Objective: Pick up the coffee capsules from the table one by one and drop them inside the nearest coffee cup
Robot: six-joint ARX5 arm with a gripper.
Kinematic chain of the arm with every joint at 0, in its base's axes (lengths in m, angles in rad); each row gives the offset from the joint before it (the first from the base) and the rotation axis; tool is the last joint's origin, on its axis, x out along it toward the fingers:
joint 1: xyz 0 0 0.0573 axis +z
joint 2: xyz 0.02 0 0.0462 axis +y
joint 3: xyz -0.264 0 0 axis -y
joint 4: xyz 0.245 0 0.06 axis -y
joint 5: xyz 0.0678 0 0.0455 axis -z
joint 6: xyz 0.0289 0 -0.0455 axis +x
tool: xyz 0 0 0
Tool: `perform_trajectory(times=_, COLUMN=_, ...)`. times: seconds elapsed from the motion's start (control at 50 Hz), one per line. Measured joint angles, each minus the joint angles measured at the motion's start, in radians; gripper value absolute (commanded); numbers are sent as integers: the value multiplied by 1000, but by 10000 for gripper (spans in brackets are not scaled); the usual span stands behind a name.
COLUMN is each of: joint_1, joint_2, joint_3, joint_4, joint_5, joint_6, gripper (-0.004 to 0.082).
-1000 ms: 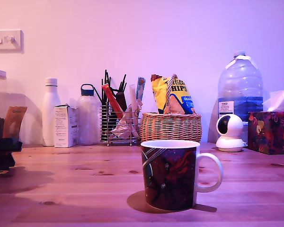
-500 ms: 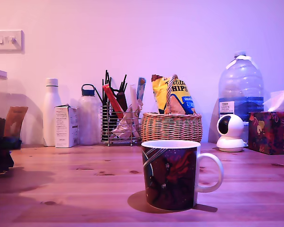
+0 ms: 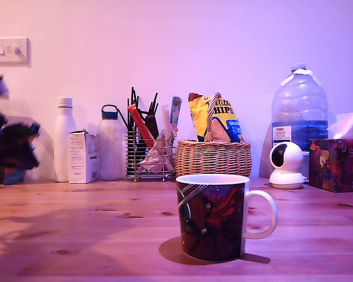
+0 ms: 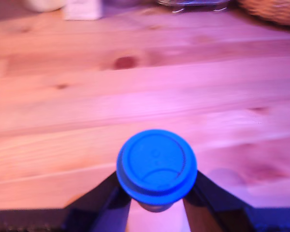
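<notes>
Arm lifted at the exterior view's far left, capsule gripped.

Half a second before, the gripper (image 3: 12,147) sat lower by the table (image 3: 106,235); now it blurred higher, its jaws clamped on a blue coffee capsule (image 4: 156,166) above bare wood. The coffee cup (image 3: 212,216) stood near centre, its inside hidden; the wicker basket (image 3: 213,157) behind it held snack packets (image 3: 215,118).

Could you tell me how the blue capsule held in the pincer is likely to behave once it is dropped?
The capsule looks small and round-rimmed, so it is probably light and may roll if it lands on the table. Its smooth face suggests it could slip between the pincer fingers, which sit close against its sides. It seems rigid, not floppy.
</notes>
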Motion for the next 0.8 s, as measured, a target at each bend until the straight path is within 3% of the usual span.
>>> perform_trajectory(times=0.8, joint_1=-406, joint_2=-359, joint_3=-11, joint_4=-355, joint_5=6, joint_6=0, gripper=247)
